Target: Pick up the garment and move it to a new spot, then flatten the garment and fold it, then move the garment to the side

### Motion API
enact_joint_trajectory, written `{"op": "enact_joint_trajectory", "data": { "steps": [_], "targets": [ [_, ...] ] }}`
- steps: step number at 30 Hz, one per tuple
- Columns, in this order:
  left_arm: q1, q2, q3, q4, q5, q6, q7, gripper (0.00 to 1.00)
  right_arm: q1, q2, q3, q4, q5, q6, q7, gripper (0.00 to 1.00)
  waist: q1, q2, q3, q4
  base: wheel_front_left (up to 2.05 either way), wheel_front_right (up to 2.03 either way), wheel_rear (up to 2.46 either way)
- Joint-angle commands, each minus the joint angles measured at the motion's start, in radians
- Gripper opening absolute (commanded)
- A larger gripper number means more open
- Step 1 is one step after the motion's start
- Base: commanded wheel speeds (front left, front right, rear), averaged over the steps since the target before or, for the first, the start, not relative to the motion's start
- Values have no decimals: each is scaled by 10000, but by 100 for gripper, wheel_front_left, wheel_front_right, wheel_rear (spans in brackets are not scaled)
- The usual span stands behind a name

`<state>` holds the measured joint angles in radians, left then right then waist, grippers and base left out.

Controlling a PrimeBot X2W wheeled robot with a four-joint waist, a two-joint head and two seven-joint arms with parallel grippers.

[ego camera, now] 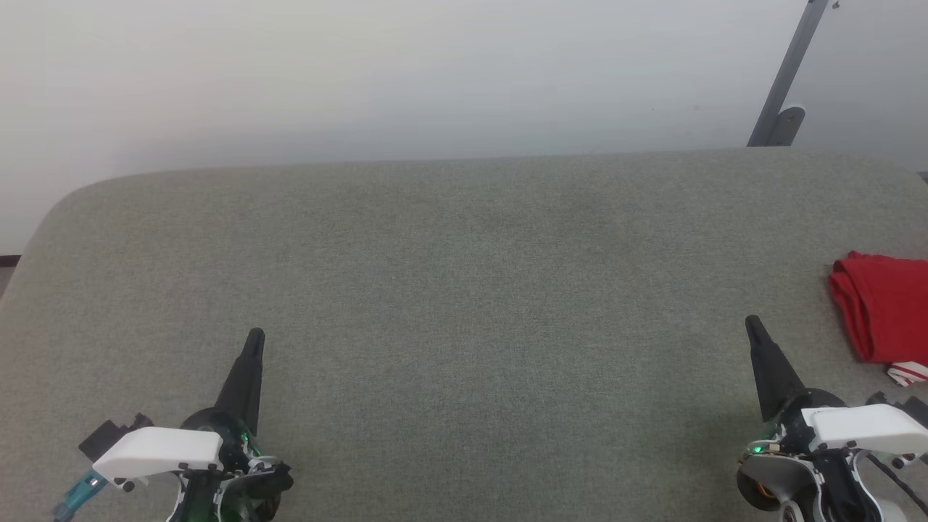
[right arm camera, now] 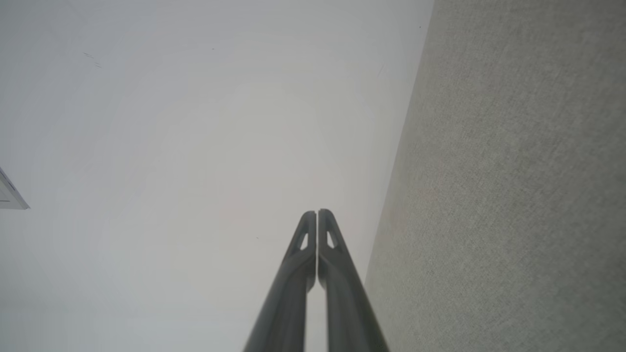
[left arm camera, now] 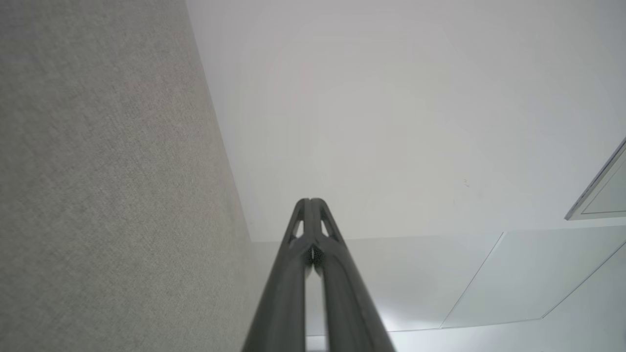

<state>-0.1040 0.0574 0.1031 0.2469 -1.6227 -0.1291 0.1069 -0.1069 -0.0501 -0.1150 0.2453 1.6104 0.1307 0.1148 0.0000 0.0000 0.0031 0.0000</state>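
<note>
The garment (ego camera: 881, 304) lies folded as a red bundle at the right edge of the grey fabric surface (ego camera: 464, 304), with a bit of red-and-white striped trim at its near corner; part of it runs out of the head view. My right gripper (ego camera: 752, 323) is shut and empty, a short way to the left of the garment and apart from it. My left gripper (ego camera: 255, 336) is shut and empty at the lower left, far from the garment. In the wrist views both the left gripper (left arm camera: 310, 200) and the right gripper (right arm camera: 317, 212) show their fingers pressed together with nothing between them.
The grey fabric surface has rounded far corners, and a white wall (ego camera: 406, 72) stands right behind it. A grey metal post (ego camera: 786, 80) leans against the wall at the far right.
</note>
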Motion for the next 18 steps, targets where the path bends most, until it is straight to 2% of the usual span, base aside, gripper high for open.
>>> {"op": "enact_joint_trajectory", "data": {
  "steps": [1, 18],
  "targets": [
    [-111, -6, 35, -8, 53, -28, 29, 0, -61, 29, -10, 8, 29, 0, 36, 0, 0, 0, 0, 0, 0, 0, 0],
    [-115, -23, 57, -6, 72, -28, 51, 0, -61, 30, -2, 6, 33, 0, 32, 0, 0, 0, 0, 0, 0, 0, 0]
  ]
}}
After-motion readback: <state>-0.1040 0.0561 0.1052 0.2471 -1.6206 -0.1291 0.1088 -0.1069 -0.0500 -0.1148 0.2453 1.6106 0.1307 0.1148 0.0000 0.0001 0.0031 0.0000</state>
